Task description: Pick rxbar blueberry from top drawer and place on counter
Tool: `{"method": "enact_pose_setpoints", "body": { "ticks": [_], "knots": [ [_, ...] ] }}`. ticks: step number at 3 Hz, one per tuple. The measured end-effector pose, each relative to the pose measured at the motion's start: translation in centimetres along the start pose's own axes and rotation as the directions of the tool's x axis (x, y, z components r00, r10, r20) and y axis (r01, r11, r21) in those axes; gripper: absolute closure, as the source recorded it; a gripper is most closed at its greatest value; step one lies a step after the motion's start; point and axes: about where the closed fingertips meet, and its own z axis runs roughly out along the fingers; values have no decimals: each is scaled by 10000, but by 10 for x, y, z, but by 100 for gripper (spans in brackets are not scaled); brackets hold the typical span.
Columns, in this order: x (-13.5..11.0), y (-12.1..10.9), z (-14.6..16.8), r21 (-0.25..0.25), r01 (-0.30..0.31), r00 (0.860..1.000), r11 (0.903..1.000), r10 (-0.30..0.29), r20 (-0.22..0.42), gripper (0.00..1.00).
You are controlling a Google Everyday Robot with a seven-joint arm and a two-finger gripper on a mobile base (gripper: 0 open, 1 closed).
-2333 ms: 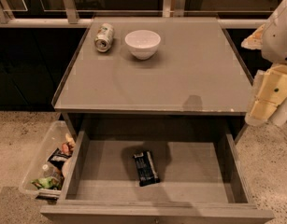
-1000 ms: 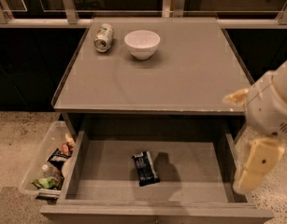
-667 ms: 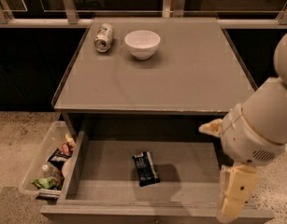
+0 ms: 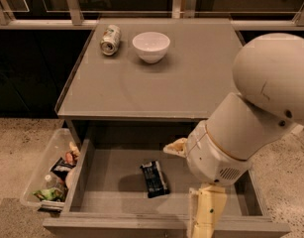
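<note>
Rxbar blueberry [image 4: 155,178] lies left of the tool [image 4: 207,217].

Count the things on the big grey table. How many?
2. A silver drink can lies sideways at the back left of the grey tabletop; a round white bowl stands beside it. The arm may hide more. The gripper hangs over the front right of the grey drawer.

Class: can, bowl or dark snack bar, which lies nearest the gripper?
The rxbar blueberry, in the top drawer, where the gripper hangs at the front right. The can and bowl sit far back on the counter.
</note>
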Motion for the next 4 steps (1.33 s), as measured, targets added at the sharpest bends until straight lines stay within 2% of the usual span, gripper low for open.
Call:
{"method": "enact_pose_setpoints", "body": {
  "ticks": [1, 2, 3, 4],
  "knots": [
    [0, 0, 0, 0, 0, 10000, 10000, 0, 0, 0],
    [-6, -4, 14, 126, -179, 9974, 9998, 187, -689, 0],
    [-30, -1, 61, 462, -126, 9937, 9989, 176, -1104, 0],
    [-62, -24, 107, 548, 237, 9997, 9982, -238, 16, 0]
  ]
}}
